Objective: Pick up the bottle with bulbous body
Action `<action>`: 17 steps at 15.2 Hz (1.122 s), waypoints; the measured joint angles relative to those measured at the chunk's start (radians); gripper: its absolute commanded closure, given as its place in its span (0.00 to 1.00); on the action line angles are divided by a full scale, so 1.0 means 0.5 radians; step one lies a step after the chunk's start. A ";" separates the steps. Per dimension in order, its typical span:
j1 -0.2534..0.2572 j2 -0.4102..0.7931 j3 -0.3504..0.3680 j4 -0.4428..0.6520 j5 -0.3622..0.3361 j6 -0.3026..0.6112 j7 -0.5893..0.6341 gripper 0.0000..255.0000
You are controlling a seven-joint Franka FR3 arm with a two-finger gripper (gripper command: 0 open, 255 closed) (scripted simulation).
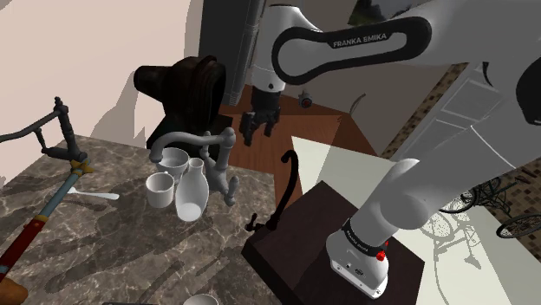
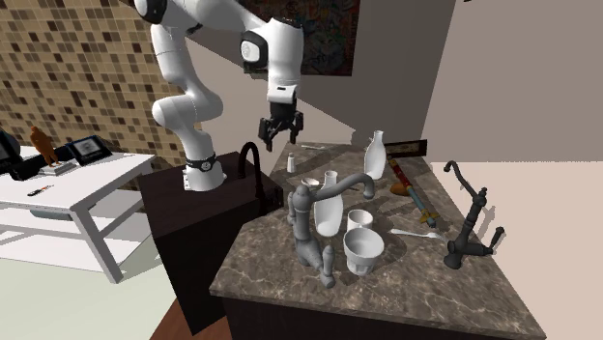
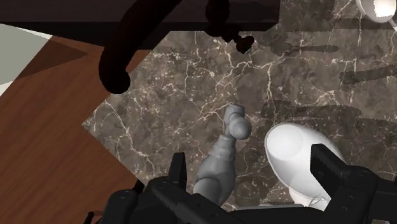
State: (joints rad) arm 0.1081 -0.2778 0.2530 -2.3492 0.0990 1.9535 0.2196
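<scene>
End effector point(image 1: 258, 135) aloft, white bottle point(image 1: 192, 199) below, apart

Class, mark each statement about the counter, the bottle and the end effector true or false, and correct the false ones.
1. The end effector is open and holds nothing. True.
2. The white bottle lies on its side. False: it stands upright on the marble counter.
3. A grey faucet stands beside the bottle. True.
4. No cups are near the bottle. False: white cups stand right beside it.
</scene>
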 measured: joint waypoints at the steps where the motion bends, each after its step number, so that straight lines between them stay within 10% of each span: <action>1: 0.008 0.084 0.028 0.046 -0.008 0.041 0.045 0.00; 17: 0.198 1.158 0.184 0.797 -0.333 0.375 0.622 0.00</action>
State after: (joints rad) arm 0.2073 0.3014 0.3450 -1.9508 -0.0673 2.1412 0.5304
